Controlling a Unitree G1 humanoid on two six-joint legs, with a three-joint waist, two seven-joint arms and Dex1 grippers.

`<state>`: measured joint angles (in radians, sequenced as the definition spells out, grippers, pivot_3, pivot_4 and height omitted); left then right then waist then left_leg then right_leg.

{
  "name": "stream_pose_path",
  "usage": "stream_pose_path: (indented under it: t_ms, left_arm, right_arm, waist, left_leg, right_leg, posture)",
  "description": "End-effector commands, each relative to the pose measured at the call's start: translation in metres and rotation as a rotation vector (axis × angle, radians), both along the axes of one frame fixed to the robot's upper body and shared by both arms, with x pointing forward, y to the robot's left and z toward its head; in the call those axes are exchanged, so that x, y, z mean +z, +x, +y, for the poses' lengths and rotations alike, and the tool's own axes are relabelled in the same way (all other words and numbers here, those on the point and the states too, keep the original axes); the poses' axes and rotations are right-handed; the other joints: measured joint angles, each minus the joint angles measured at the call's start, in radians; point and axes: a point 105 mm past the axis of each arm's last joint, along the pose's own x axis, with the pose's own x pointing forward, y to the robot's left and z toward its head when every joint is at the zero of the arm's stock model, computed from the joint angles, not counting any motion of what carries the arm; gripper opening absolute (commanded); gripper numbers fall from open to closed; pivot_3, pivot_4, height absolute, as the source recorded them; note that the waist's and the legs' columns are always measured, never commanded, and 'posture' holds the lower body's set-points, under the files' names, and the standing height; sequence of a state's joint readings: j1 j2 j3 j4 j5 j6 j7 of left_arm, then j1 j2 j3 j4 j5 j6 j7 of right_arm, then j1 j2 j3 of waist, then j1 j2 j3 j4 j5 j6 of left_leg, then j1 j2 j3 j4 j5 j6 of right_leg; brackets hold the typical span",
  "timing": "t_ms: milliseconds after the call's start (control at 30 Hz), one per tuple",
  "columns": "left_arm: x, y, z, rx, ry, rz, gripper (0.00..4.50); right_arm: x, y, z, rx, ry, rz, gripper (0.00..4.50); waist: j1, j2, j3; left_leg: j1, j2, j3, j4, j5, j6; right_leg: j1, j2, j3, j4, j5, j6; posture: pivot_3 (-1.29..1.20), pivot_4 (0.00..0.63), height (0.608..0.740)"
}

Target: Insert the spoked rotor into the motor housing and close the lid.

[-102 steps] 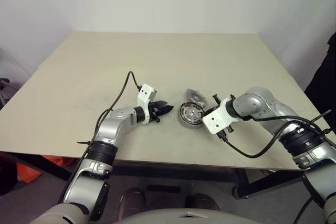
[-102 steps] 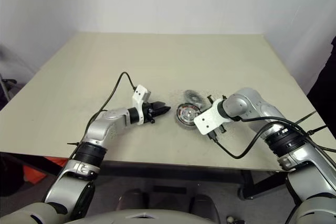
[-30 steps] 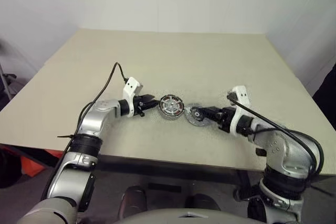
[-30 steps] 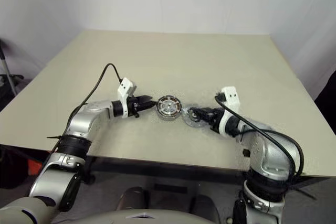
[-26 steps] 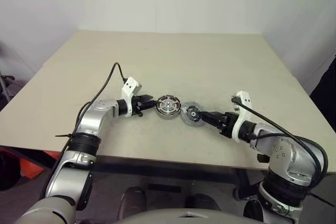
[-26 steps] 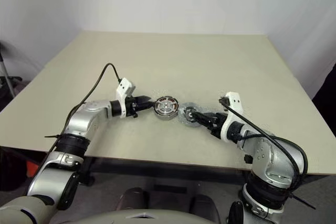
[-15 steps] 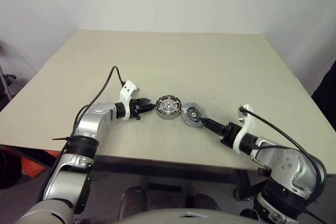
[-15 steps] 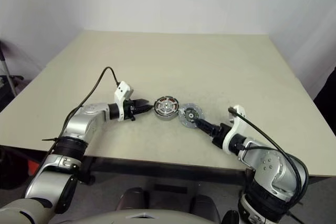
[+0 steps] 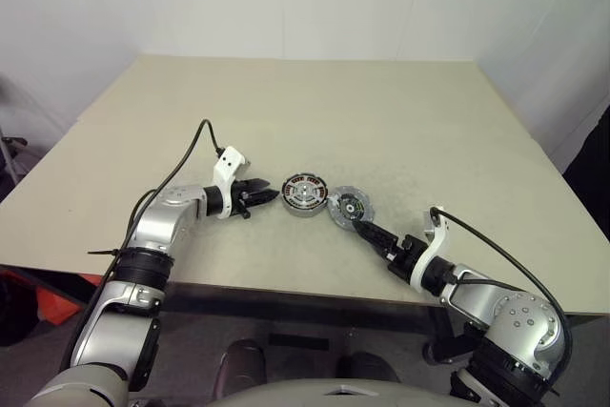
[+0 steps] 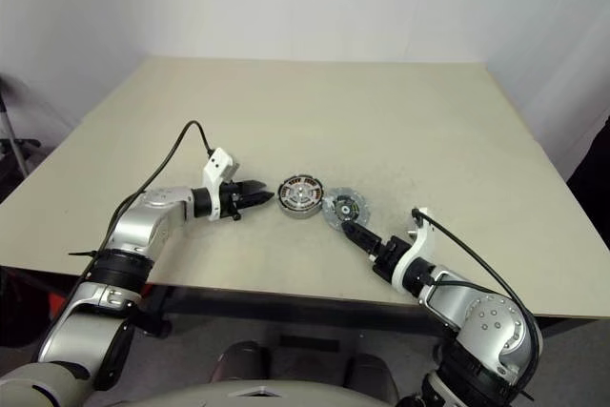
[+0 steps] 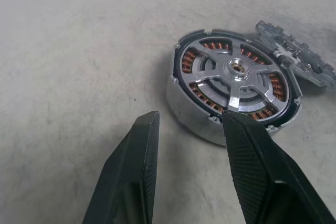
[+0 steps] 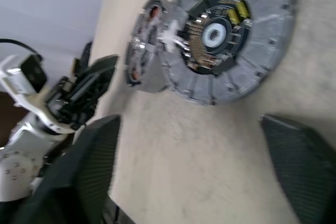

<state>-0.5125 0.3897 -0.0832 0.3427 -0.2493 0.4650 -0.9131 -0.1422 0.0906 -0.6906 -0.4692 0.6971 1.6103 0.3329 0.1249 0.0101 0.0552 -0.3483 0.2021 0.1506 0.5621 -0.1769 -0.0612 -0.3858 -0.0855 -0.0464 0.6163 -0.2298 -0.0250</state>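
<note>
1. The rotor (image 11: pixel 236 85) sits inside the housing (image 9: pixel 305 194), mid-bench (image 9: pixel 286 102), spokes over copper windings.
2. The lid (image 9: pixel 349 209) lies flat just beside the housing, touching its rim.
3. The left gripper (image 9: pixel 265 196) is just short of the housing, fingers (image 11: pixel 137 166) partly apart and empty.
4. The right gripper (image 9: pixel 368 233) is near the lid, fingers (image 12: pixel 299 156) spread wide, empty.
</note>
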Motion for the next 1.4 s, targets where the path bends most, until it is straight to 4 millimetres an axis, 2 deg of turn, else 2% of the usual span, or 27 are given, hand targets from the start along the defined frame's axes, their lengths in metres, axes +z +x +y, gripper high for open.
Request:
stream_pose_path:
  t_ms: [33, 300, 467, 500, 567, 667, 800, 867, 900, 933, 967, 1000, 1033, 1067, 1100, 1133, 1167, 1300, 1400]
  left_arm:
    - [0.02, 0.004, -0.002, -0.029, 0.008, -0.065, 2.03]
    - [0.026, 0.003, -0.006, -0.061, 0.016, -0.073, 2.03]
    - [0.027, 0.004, -0.006, -0.056, 0.02, -0.077, 2.03]
    - [0.027, 0.004, -0.006, -0.055, 0.02, -0.078, 2.03]
    - [0.027, 0.004, -0.006, -0.053, 0.018, -0.078, 2.03]
    - [0.026, 0.003, -0.007, -0.047, 0.014, -0.077, 2.03]
    - [0.022, 0.001, -0.009, -0.039, 0.006, -0.07, 2.03]
    - [0.021, 0.0, -0.01, -0.036, 0.003, -0.067, 2.03]
    - [0.02, 0.0, -0.011, -0.035, 0.002, -0.066, 2.03]
    - [0.02, 0.0, -0.01, -0.032, 0.0, -0.065, 2.03]
    - [0.02, 0.0, -0.01, -0.029, -0.001, -0.064, 2.03]
    - [0.019, 0.0, -0.01, -0.026, -0.002, -0.064, 2.03]
    - [0.019, 0.0, -0.01, -0.024, -0.002, -0.064, 2.03]
    - [0.019, 0.0, -0.01, -0.023, -0.002, -0.064, 2.03]
    - [0.019, 0.0, -0.01, -0.021, -0.002, -0.064, 2.03]
    - [0.019, 0.0, -0.009, -0.019, -0.002, -0.065, 2.03]
    - [0.019, 0.001, -0.009, -0.017, -0.002, -0.065, 2.03]
    - [0.019, 0.001, -0.008, -0.012, -0.003, -0.065, 2.03]
    - [0.019, 0.001, -0.008, -0.009, -0.004, -0.064, 2.03]
  right_arm:
    - [-0.01, 0.008, 0.002, -0.053, 0.005, 0.064, 4.46]
    - [-0.019, 0.031, 0.009, -0.099, 0.026, 0.067, 4.46]
    - [-0.017, 0.047, 0.012, -0.114, 0.04, 0.04, 4.46]
    - [-0.015, 0.049, 0.013, -0.111, 0.044, 0.031, 4.46]
    - [-0.011, 0.053, 0.016, -0.096, 0.041, 0.011, 4.46]
    - [-0.004, 0.056, 0.017, -0.082, 0.036, -0.02, 4.46]
    - [0.007, 0.061, 0.017, -0.064, 0.041, -0.066, 4.46]
    - [0.009, 0.062, 0.018, -0.056, 0.04, -0.071, 4.46]
    - [0.01, 0.063, 0.018, -0.054, 0.039, -0.072, 4.46]
    - [0.01, 0.064, 0.018, -0.054, 0.039, -0.072, 4.46]
    - [0.011, 0.065, 0.018, -0.053, 0.038, -0.073, 4.46]
    - [0.012, 0.066, 0.018, -0.05, 0.039, -0.077, 4.46]
    - [0.013, 0.067, 0.019, -0.048, 0.04, -0.08, 4.46]
    - [0.014, 0.068, 0.019, -0.047, 0.043, -0.083, 4.46]
    - [0.015, 0.069, 0.02, -0.043, 0.045, -0.086, 4.46]
    - [0.016, 0.07, 0.022, -0.041, 0.048, -0.089, 4.46]
    - [0.018, 0.072, 0.023, -0.038, 0.051, -0.092, 4.46]
    - [0.023, 0.075, 0.03, -0.02, 0.066, -0.112, 4.46]
    - [0.032, 0.079, 0.035, -0.012, 0.09, -0.141, 4.46]
  waist:
    - [0.0, 0.0, 0.0]
    - [-0.003, -0.001, -0.001]
    - [-0.009, 0.0, 0.0]
    - [-0.017, 0.003, 0.001]
    - [-0.029, 0.008, 0.004]
    - [-0.037, 0.017, 0.01]
    - [-0.038, 0.023, 0.015]
    - [-0.041, 0.03, 0.021]
    - [-0.039, 0.029, 0.025]
    - [-0.029, 0.007, 0.025]
    - [-0.024, -0.01, 0.024]
    - [-0.015, -0.009, 0.022]
    - [0.006, 0.0, 0.017]
    - [0.015, 0.007, 0.013]
    - [0.016, 0.01, 0.01]
    - [0.017, 0.01, 0.009]
    - [0.015, 0.009, 0.009]
    - [0.008, 0.009, 0.009]
    - [0.006, 0.009, 0.009]
  left_leg:
    - [0.0, 0.0, 0.0, 0.0, 0.0, -0.001]
    - [0.006, 0.002, -0.001, -0.004, 0.001, -0.002]
    - [0.014, 0.001, -0.002, -0.004, 0.001, -0.002]
    - [0.015, 0.001, -0.003, -0.004, 0.001, -0.002]
    - [0.016, 0.004, -0.006, -0.009, 0.0, 0.0]
    - [0.016, 0.006, -0.017, -0.019, -0.001, 0.001]
    - [0.017, 0.003, -0.024, -0.021, -0.002, 0.002]
    - [0.015, 0.005, -0.028, -0.021, -0.002, 0.002]
    - [0.012, 0.01, -0.03, -0.023, -0.002, 0.003]
    - [0.011, 0.012, -0.029, -0.026, -0.002, 0.003]
    - [0.015, 0.009, -0.001, -0.026, -0.002, 0.003]
    - [0.024, 0.0, 0.009, -0.022, -0.002, 0.002]
    - [0.022, -0.006, 0.01, -0.019, -0.003, 0.003]
    - [0.007, -0.005, -0.002, -0.029, -0.002, 0.001]
    - [-0.001, -0.002, -0.004, -0.032, 0.012, -0.019]
    - [-0.006, 0.005, -0.003, -0.032, 0.035, -0.024]
    - [-0.009, 0.007, -0.003, -0.029, 0.04, -0.018]
    - [-0.016, 0.008, -0.003, -0.029, 0.037, -0.015]
    - [-0.016, 0.008, -0.003, -0.028, 0.037, -0.014]
  right_leg:
    - [0.0, 0.0, 0.0, 0.0, 0.0, 0.0]
    - [0.004, 0.0, -0.002, -0.01, 0.0, 0.002]
    - [0.008, -0.003, -0.008, -0.018, 0.0, 0.002]
    - [0.01, -0.003, -0.012, -0.023, 0.0, 0.002]
    - [0.018, -0.006, -0.034, -0.045, 0.0, 0.002]
    - [0.025, -0.009, -0.05, -0.067, 0.0, 0.002]
    - [0.025, -0.011, -0.057, -0.072, 0.0, 0.002]
    - [0.028, -0.017, -0.079, -0.08, 0.0, 0.002]
    - [0.03, -0.021, -0.087, -0.078, 0.0, 0.002]
    - [0.03, -0.023, -0.081, -0.057, -0.007, 0.007]
    - [0.027, -0.024, -0.033, 0.005, -0.025, 0.009]
    - [0.011, -0.024, -0.012, 0.018, -0.022, 0.008]
    - [0.002, -0.023, -0.007, 0.025, -0.024, 0.005]
    - [-0.002, -0.021, -0.007, 0.025, -0.024, 0.004]
    - [-0.01, -0.011, -0.008, 0.024, -0.023, 0.003]
    - [-0.013, -0.002, -0.009, 0.025, -0.019, -0.002]
    - [-0.015, 0.003, -0.009, 0.026, -0.017, -0.004]
    - [-0.02, 0.005, -0.008, 0.021, -0.012, -0.011]
    - [-0.019, 0.005, -0.008, 0.02, -0.015, -0.007]
  posture:
    - [0.0, 0.0, 0.74]
    - [0.0, 0.0, 0.74]
    - [0.0, 0.0, 0.74]
    - [0.0, 0.0, 0.74]
    - [0.0, 0.0, 0.74]
    - [0.0, 0.0, 0.74]
    - [0.0, 0.0, 0.74]
    - [0.0, 0.0, 0.74]
    - [0.0, 0.0, 0.74]
    - [0.0, 0.0, 0.74]
    - [0.0, 0.0, 0.74]
    - [0.0, 0.0, 0.74]
    - [0.0, 0.0, 0.74]
    - [0.0, 0.0, 0.74]
    - [0.0, 0.0, 0.74]
    - [0.0, 0.0, 0.74]
    - [0.0, 0.0, 0.74]
    - [0.0, 0.0, 0.74]
    - [0.0, 0.0, 0.74]
